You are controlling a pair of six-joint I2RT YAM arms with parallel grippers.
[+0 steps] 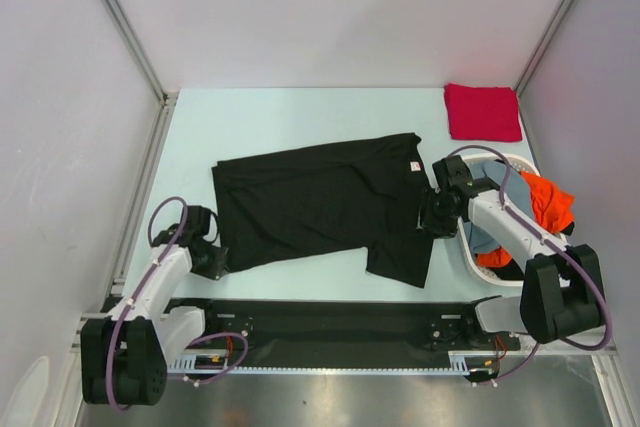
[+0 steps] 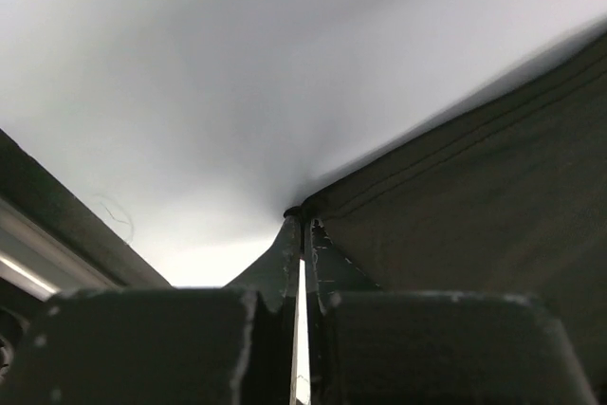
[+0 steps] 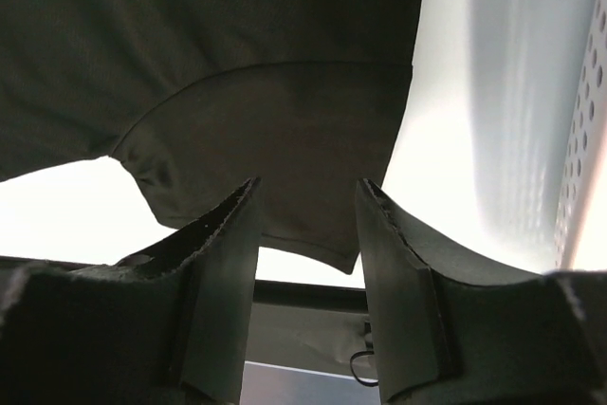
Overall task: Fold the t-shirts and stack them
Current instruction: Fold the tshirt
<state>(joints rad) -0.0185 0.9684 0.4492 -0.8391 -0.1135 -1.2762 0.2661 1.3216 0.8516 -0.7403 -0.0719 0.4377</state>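
Left gripper [image 2: 302,234] pinched shut on hem corner of large black cloth t-shirt [image 1: 320,202], spread flat mid pale-blue bench [image 1: 300,117].
Right gripper [image 3: 308,201] half-spread astride sleeve edge, clamping nothing. Limp, light, grippy knit, likely to drape and wrinkle; best taken at hems, corners, sleeve seams, both sides lifted together. Beyond: folded red tee [image 1: 483,112] at far right corner, orange tee [image 1: 548,199] in white perforated plastic basket [image 1: 522,161].

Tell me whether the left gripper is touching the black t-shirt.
Touching. The left wrist view shows the left gripper with its fingers closed together on the hem corner of the black t-shirt, with no gap between tips and cloth.
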